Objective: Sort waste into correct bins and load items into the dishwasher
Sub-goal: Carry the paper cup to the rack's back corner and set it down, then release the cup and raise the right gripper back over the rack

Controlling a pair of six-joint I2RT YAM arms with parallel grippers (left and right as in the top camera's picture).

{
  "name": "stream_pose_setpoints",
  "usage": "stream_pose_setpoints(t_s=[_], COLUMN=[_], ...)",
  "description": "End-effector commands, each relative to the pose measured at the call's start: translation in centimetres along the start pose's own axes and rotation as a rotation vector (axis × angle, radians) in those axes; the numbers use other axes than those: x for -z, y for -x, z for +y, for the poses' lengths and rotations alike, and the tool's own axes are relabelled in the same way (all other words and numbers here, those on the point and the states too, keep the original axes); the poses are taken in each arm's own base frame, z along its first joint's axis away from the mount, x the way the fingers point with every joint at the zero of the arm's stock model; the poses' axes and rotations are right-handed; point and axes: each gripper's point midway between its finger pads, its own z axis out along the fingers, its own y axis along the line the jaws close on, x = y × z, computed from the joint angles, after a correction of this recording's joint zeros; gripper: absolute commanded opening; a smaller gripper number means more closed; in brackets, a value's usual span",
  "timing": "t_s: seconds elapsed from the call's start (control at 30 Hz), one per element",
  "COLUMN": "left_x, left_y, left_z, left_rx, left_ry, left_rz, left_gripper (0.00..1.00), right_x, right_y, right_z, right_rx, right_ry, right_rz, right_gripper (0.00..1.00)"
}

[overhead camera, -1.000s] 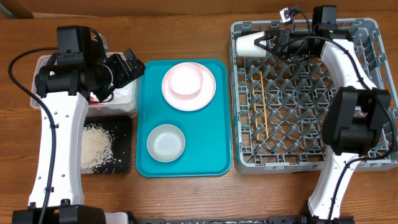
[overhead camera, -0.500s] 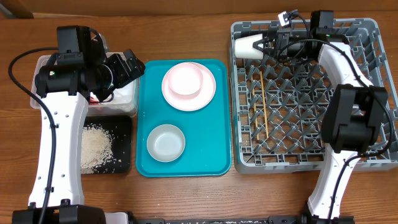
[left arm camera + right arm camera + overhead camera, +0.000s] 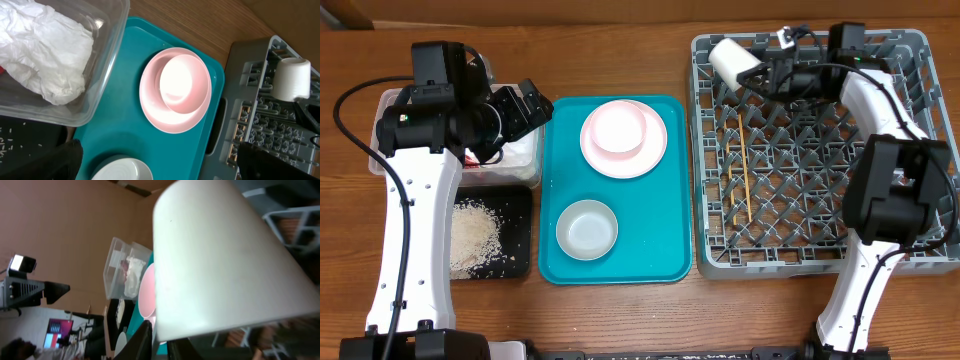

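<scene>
My right gripper (image 3: 761, 69) is shut on the rim of the small white cup (image 3: 730, 58) over the far left corner of the grey dish rack (image 3: 920, 150). The cup (image 3: 225, 255) fills the right wrist view, its wall between my fingers. Two chopsticks (image 3: 745, 175) lie in the rack. My left gripper (image 3: 525, 105) hangs open and empty over the edge of the clear tub (image 3: 107, 60), which holds the napkin (image 3: 45, 55). The pink bowl (image 3: 618, 128) sits on the pink plate (image 3: 655, 150). In front of them is the grey-white bowl (image 3: 587, 228).
The plate and bowls rest on a teal tray (image 3: 670, 250) between the tub and the rack. The black tray (image 3: 515, 230) at the front left holds loose rice (image 3: 475, 235). Bare wooden table surrounds everything.
The cup has swung from lying sideways to tilted, its base now toward the rack's far left corner. The right gripper has shifted slightly right. The left arm has not moved.
</scene>
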Motion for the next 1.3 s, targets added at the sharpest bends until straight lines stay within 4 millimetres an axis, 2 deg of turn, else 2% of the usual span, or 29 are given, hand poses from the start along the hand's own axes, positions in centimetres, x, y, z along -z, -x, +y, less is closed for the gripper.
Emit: stream_pose_setpoints(t_s=[0.0, 0.4, 0.63, 0.7, 0.77, 0.9, 0.97, 1.07, 1.27], left_x=[0.9, 0.9, 0.9, 0.9, 0.9, 0.9, 0.9, 0.9, 0.9], left_y=[0.6, 0.6, 0.6, 0.6, 0.6, 0.6, 0.6, 0.6, 0.6], left_z=[-0.8, -0.8, -0.8, -0.8, -0.8, -0.8, -0.8, -0.8, -0.8], left_rx=[-0.017, -0.018, -0.017, -0.017, -0.017, -0.018, -0.017, -0.017, -0.017], left_ry=[-0.027, -0.027, -0.027, -0.027, -0.027, -0.027, -0.027, -0.027, -0.027], left_rz=[-0.023, -0.023, -0.023, -0.023, -0.023, -0.023, -0.023, -0.023, -0.023], left_gripper=[1.0, 1.0, 1.0, 1.0, 1.0, 1.0, 1.0, 1.0, 1.0], right_x=[1.2, 4.1, 5.9, 6.8, 8.0, 8.7, 8.4, 6.9, 1.7], right_y=[-0.3, -1.2, -1.8, -1.5, -0.7, 0.8, 1.4, 2.3, 2.8], right_z=[-1.6, -2.8, -4.6, -4.4, -3.3, -0.4, 0.9, 2.2, 2.6], right_rx=[-0.043, -0.153, -0.177, -0.151, -0.105, 0.02, 0.087, 0.191, 0.368], right_ry=[-0.019, -0.047, -0.268, -0.349, -0.449, -0.596, -0.667, -0.775, -0.925], right_rz=[-0.015, -0.029, -0.008, -0.012, -0.027, -0.048, -0.049, -0.046, -0.006], right_gripper=[0.13, 0.14, 0.15, 0.15, 0.15, 0.13, 0.13, 0.11, 0.1])
